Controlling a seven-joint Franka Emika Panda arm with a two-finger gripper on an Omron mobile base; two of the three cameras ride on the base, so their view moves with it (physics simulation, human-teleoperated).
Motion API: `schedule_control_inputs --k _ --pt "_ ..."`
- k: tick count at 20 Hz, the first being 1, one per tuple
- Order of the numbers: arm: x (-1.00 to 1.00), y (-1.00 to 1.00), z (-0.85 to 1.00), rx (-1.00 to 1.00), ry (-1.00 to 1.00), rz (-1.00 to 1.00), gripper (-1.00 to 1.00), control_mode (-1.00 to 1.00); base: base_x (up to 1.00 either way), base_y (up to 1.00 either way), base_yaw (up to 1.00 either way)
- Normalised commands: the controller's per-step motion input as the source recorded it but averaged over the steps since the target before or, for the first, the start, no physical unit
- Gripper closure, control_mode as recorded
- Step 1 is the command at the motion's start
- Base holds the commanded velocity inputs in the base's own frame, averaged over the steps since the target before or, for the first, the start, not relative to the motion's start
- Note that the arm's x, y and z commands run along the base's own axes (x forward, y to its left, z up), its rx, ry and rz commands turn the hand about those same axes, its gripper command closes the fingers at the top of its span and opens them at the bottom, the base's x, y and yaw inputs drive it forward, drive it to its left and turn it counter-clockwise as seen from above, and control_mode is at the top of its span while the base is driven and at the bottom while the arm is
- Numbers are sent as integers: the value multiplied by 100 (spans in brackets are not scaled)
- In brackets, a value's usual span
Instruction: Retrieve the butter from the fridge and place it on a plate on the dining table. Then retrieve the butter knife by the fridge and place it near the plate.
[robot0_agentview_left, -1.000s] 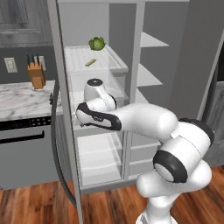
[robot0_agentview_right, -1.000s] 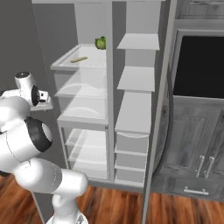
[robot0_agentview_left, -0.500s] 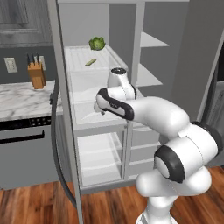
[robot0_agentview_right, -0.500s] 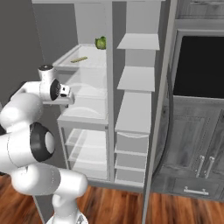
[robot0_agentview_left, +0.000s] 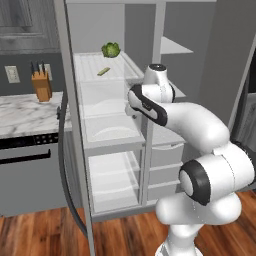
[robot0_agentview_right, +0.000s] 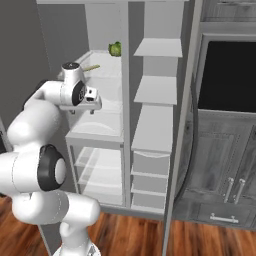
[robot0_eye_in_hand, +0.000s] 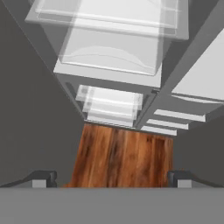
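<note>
The fridge (robot0_agentview_left: 64, 60) stands open with white shelves. The butter (robot0_agentview_left: 103, 71), a small pale-yellow stick, lies on the top left shelf, seen also as the butter (robot0_agentview_right: 91, 67) from the right. My gripper (robot0_agentview_right: 83, 110) hangs in front of the left shelves, a shelf below the butter and apart from it, pointing down. In the hand view my gripper (robot0_eye_in_hand: 111, 179) is open with nothing between its fingertips (robot0_eye_in_hand: 43, 178), above the lower fridge (robot0_eye_in_hand: 109, 52) drawers and wood floor. The plate, dining table and butter knife are out of view.
A green leafy vegetable (robot0_agentview_left: 110, 49) sits behind the butter. A tan knife block (robot0_agentview_left: 41, 84) stands on the marble counter (robot0_agentview_left: 20, 117) left of the fridge. The open fridge door (robot0_agentview_right: 182, 125) and a grey cabinet with a black oven (robot0_agentview_right: 225, 75) are on the right.
The arm has swung right and up from beside the fridge to the front of its left shelves. The gripper has stayed open.
</note>
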Motion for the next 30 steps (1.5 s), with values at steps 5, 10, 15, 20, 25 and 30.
schedule_control_inputs --k 5,10,15,20,25,30 --pt "0 -32 11 0 -9 0 -100 -100 0 0 0" --pt "0 -1 2 0 -4 0 -100 100 9 -5 0" --pt "0 0 0 0 0 0 -100 100 50 0 0" --pt "0 0 0 0 0 0 -100 100 63 0 0" --pt "0 0 0 0 0 0 -100 100 37 0 0" --pt "0 0 0 0 0 0 -100 100 44 0 0"
